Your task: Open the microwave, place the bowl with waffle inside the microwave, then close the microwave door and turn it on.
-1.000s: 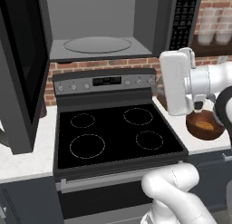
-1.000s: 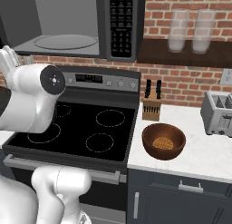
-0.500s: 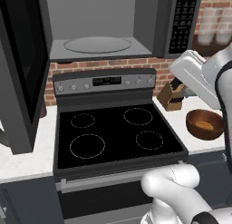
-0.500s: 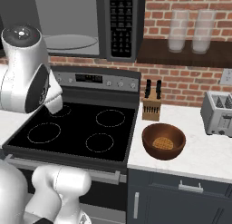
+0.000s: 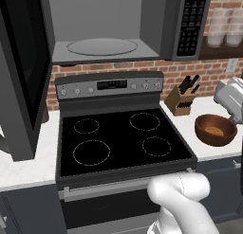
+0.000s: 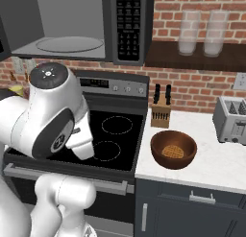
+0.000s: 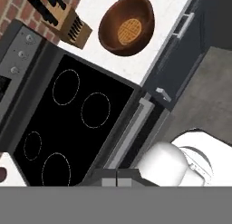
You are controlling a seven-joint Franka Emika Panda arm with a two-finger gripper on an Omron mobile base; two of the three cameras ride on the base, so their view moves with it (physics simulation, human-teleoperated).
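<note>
Bowl [image 7: 127, 25] well beyond shut tool [image 7: 116, 182], untouched.

No legible text; microwave [image 5: 142, 24] keypad and stove [image 5: 118, 138] display marks too blurry.

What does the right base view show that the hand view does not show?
Right base view alone: the open microwave with its glass turntable, the toaster and two glass jars on a shelf. Hand view alone: the shut gripper and the dark floor. Both share the bowl with the waffle, the knife block and the stove.
</note>
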